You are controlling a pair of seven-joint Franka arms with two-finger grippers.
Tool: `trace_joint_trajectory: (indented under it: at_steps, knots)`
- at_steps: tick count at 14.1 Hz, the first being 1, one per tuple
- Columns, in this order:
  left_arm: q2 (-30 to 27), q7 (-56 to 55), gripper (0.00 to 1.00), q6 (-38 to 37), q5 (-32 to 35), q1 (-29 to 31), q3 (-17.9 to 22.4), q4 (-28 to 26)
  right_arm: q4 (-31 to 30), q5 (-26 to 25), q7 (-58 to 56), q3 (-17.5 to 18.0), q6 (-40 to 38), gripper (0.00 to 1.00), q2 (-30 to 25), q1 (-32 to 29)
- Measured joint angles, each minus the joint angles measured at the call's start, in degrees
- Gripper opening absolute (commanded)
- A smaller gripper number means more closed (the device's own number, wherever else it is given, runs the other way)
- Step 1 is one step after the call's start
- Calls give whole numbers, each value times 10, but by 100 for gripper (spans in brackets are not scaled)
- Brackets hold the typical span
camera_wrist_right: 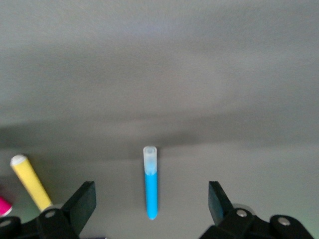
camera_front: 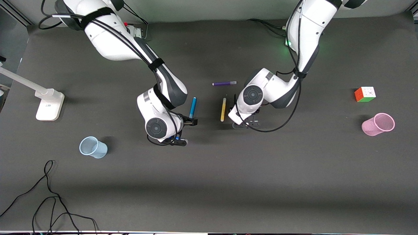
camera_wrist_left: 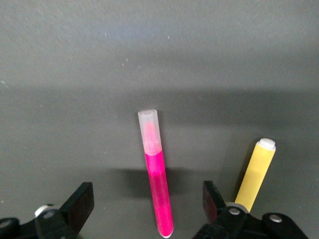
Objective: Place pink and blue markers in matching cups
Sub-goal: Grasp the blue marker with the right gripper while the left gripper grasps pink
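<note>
The magenta-pink marker (camera_wrist_left: 157,184) lies on the dark table between the open fingers of my left gripper (camera_wrist_left: 147,209), which hangs low over it. In the front view the left hand (camera_front: 244,123) hides this marker. The bright blue marker (camera_front: 193,107) lies near the middle of the table. It also shows in the right wrist view (camera_wrist_right: 151,191), in line with the gap of my open right gripper (camera_wrist_right: 152,201), which hangs over its end (camera_front: 186,132). The pale blue cup (camera_front: 93,147) is toward the right arm's end. The pink cup (camera_front: 378,124) is toward the left arm's end.
A yellow marker (camera_front: 223,109) lies beside the left gripper, close to the pink marker (camera_wrist_left: 255,174). A purple marker (camera_front: 224,83) lies farther from the camera. A colour cube (camera_front: 365,94) sits near the pink cup. A white stand (camera_front: 49,104) and black cables (camera_front: 49,195) are at the right arm's end.
</note>
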Motion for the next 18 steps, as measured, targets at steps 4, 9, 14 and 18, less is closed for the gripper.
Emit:
trace_joint_trajectory:
  at_steps: [4,9,14,18]
  knots:
    - [4,-1,82,38,1,0,4,-21,-28,38,0,0,26,99,9,11]
    - [12,-3,52,71,1,1,7,-32,-62,46,0,0,58,90,10,13]
    - [6,-3,0,75,1,1,7,-31,-74,56,1,0,69,76,12,16]
    - [5,-4,0,75,1,2,7,-31,-76,74,1,1,77,52,17,24]
